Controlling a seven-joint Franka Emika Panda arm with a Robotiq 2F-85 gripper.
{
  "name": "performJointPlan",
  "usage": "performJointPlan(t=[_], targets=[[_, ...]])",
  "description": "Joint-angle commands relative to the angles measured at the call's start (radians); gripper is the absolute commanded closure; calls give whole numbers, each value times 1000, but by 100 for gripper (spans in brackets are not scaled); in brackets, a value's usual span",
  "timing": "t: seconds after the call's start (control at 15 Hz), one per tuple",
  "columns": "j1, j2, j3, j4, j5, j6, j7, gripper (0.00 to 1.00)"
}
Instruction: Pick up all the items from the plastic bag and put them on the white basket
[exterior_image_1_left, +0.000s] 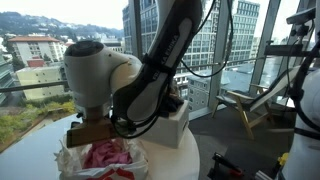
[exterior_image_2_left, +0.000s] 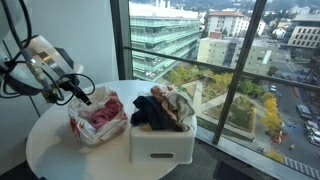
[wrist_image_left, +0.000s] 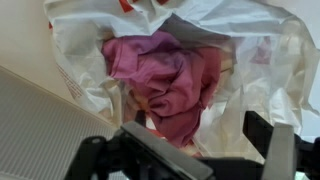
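Inventory, counter by the window.

1. Counter (exterior_image_2_left: 45, 150): round, white.
2. Plastic bag (exterior_image_2_left: 84, 128): white, crumpled, with red print; mouth open upward. Stands on the counter just beside the white basket.
3. Pink cloth (wrist_image_left: 165, 85): bunched up inside the plastic bag and filling most of the opening in the wrist view. It also shows above the bag's rim in an exterior view (exterior_image_2_left: 104, 113).
4. White basket (exterior_image_2_left: 160, 148): rectangular, nearer the window than the bag. Holds 1 dark garment (exterior_image_2_left: 150, 113) and lighter cloth (exterior_image_2_left: 178, 100) heaped above its rim.
5. End effector (wrist_image_left: 215, 135): jaws spread wide with nothing held between them. Hangs over the bag's mouth, above the pink cloth, on the side away from the basket (exterior_image_2_left: 82, 96).
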Motion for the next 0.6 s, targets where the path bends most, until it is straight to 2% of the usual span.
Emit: performJointPlan(t=[0.0,0.13,0.33,0.53], targets=[[-34,132,77,37,166,7,-230,0],[-45,202,111,57,223,-31,-338,0],[-2,266,71,105,135,-32,-370,0],[17,278,44,153,67,-33,-368,0]])
